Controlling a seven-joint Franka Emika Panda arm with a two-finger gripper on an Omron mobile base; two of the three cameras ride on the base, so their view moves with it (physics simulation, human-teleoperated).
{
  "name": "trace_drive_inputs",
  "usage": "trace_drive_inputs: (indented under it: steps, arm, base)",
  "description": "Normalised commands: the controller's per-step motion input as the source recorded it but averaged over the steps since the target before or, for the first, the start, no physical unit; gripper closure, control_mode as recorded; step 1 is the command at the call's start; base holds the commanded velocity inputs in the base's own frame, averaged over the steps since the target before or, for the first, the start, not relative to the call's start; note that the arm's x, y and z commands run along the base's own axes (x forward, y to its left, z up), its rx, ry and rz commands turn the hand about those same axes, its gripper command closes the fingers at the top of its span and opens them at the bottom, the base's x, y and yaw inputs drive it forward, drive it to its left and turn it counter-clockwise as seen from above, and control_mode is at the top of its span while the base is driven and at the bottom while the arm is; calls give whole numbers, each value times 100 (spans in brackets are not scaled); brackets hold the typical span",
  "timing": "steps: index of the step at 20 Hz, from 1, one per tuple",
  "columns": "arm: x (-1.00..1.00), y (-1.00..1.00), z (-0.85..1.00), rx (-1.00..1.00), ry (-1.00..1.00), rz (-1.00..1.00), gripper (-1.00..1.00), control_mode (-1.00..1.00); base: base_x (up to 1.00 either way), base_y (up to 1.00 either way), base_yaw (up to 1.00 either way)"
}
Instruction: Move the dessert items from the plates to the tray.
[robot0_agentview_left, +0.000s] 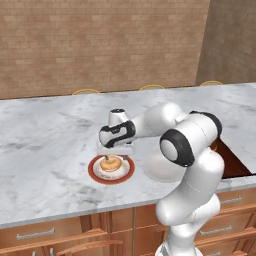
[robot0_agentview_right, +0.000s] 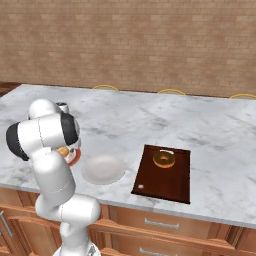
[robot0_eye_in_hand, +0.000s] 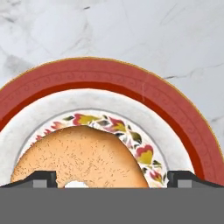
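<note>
Marble counter (robot0_agentview_left: 45, 150) under a brick wall (robot0_agentview_left: 100, 45), and the action sits right at the tan donut (robot0_eye_in_hand: 83, 159): it lies on the red-rimmed plate (robot0_eye_in_hand: 105, 74), near the counter's front edge, not yet lifted. The gripper (robot0_agentview_left: 116, 155) hangs directly over it, jaws spread wide, and in the hand view the left finger tip is over the ring and the right one out past its right side, nothing clamped. Just beside that plate, toward the tray, rests the plain pale plate (robot0_agentview_right: 103, 169), and it is bare. Further along the counter lies the dark tray (robot0_agentview_right: 170, 187), and the golden-brown donut (robot0_agentview_right: 163, 159) already sits on its far half. So by the look of it, half the job is done: one donut delivered, one left to grab and carry across. Wooden drawers (robot0_agentview_left: 40, 232) run below the counter, and curved yellow chair backs (robot0_agentview_right: 171, 91) peek over its far edge.
</note>
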Motion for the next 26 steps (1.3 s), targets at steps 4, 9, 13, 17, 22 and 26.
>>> trace_drive_inputs:
  steps: [4,9,13,17,22,26]
  arm:
    - [-19,0,-24,-4,5,3,-100,-100]
    - [-50,0,-14,-6,2,13,-100,-100]
    - [-51,-2,-6,-2,0,11,-100,-100]
    - [-8,-17,0,0,0,2,-100,-100]
    - [0,-23,0,0,0,0,-100,-100]
    - [26,-8,2,0,0,-1,-100,-100]
  base:
    - [0,0,0]
    - [0,0,0]
    - [0,0,0]
    - [0,0,0]
    - [0,0,0]
    - [0,0,0]
